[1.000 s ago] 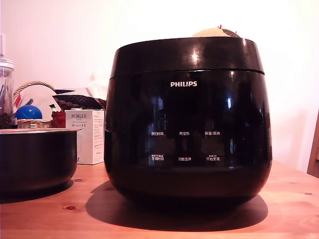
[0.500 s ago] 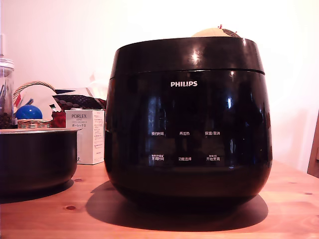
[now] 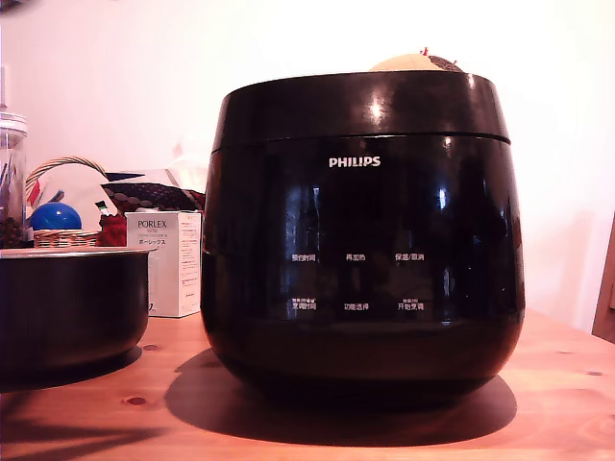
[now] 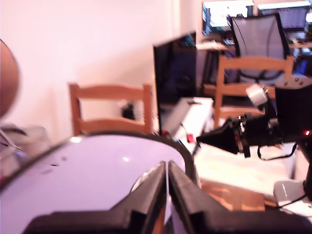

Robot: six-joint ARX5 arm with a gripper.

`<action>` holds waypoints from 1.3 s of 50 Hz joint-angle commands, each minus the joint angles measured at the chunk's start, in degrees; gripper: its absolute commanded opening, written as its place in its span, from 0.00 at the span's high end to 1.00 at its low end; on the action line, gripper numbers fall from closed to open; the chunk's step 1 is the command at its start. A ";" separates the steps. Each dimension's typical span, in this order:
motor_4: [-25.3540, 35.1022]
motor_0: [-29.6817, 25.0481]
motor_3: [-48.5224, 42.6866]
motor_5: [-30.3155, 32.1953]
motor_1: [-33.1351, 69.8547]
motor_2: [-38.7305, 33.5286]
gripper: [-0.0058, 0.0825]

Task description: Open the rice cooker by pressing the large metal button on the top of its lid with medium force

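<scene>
Wrist view had your gripper (image 4: 167, 187) clenched, fingertips together, still well away from the closed lid (image 4: 97, 170) of the rice cooker (image 3: 360, 240) on the worktop (image 3: 557, 403). You couldn't see the button clearly; pressing off-centre risked sliding across the gloss, leaving it latched.

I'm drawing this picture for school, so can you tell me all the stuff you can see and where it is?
rice cooker: one, glossy black, middle of the wooden table, PHILIPS logo on front.
lid: one, glossy black, closed on top of the cooker.
dark pot: one, matte dark, at the exterior view's left.
white box: one, white, marked PORLEX, behind the pot.
basket: one, woven, with a blue ball inside, far back at the exterior view's left.
table: one, light wood, under everything.
wooden chairs: two, light wood, wrist view background.
fingers: two, black, pressed together, still well away from the lid.
</scene>
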 commanded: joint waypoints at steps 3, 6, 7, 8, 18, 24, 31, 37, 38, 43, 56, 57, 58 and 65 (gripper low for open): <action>-0.52 -1.95 0.39 1.60 3.61 2.82 0.96; -1.03 -2.99 0.37 3.08 5.66 4.28 0.96; -1.20 -3.28 0.26 3.08 6.29 4.72 0.96; -1.44 -3.54 0.11 4.24 6.84 5.14 0.96; -4.17 -5.68 -0.04 5.90 11.87 7.48 0.96; -5.33 -6.25 -0.04 5.90 14.16 7.56 0.96; -6.80 -6.58 -0.02 5.90 16.20 7.58 0.96; -8.02 -7.34 -0.26 6.64 17.46 7.58 0.96; -8.66 -7.41 -0.31 7.21 17.59 7.58 0.96; -9.92 -8.13 -0.92 7.39 18.56 7.58 0.96; -14.93 -9.20 -7.19 8.94 18.99 7.58 0.96; -15.15 -9.20 -7.67 8.92 18.99 7.58 0.96; -15.76 -9.18 -8.37 8.92 18.99 7.58 0.96; -18.71 -9.07 -12.33 9.57 18.99 7.58 0.96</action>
